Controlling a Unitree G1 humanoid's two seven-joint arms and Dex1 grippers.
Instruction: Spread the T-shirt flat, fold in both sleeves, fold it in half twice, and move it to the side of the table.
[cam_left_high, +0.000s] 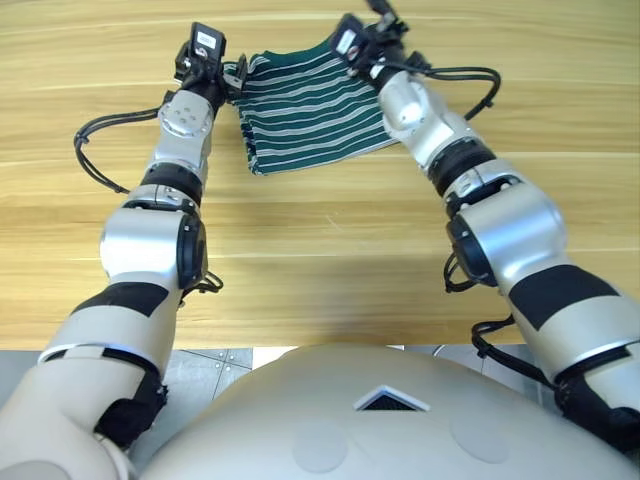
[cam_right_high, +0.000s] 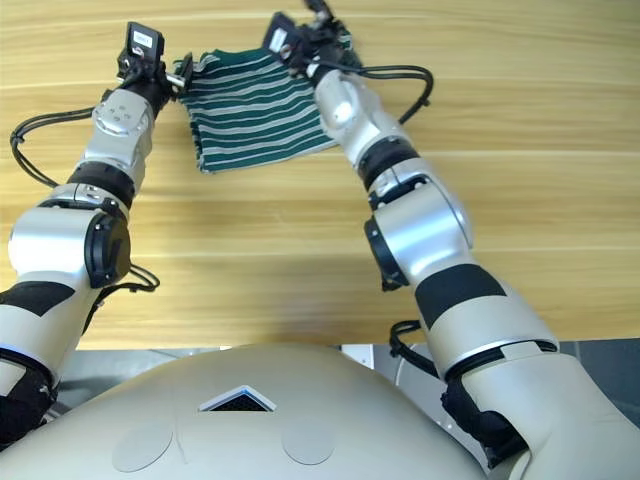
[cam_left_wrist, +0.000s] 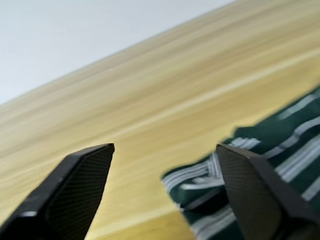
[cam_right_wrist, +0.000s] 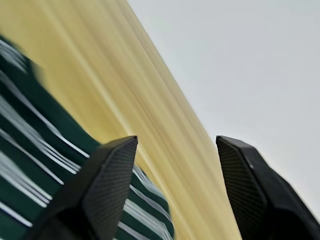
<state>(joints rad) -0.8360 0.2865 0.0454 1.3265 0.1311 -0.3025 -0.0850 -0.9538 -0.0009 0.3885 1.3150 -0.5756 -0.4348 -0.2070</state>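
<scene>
Jaws on both grippers stand parted, clamping nothing. T-shirt (cam_left_high: 310, 110): dark green with thin white stripes, folded to a rough rectangle on the far part of the table (cam_left_high: 350, 260). Its stripes and long side run left-right, slightly askew. Left gripper (cam_left_wrist: 165, 147) sits at its far-left corner, right gripper (cam_right_wrist: 177, 140) over the far-right corner.

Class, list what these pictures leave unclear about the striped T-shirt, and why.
1. T-shirt far right corner: head views, hidden by the right arm.
2. Sleeves: cannot be told apart in the folded cloth.
3. Left wrist view: cloth blurred, cut off by the edge beside the left gripper.
</scene>
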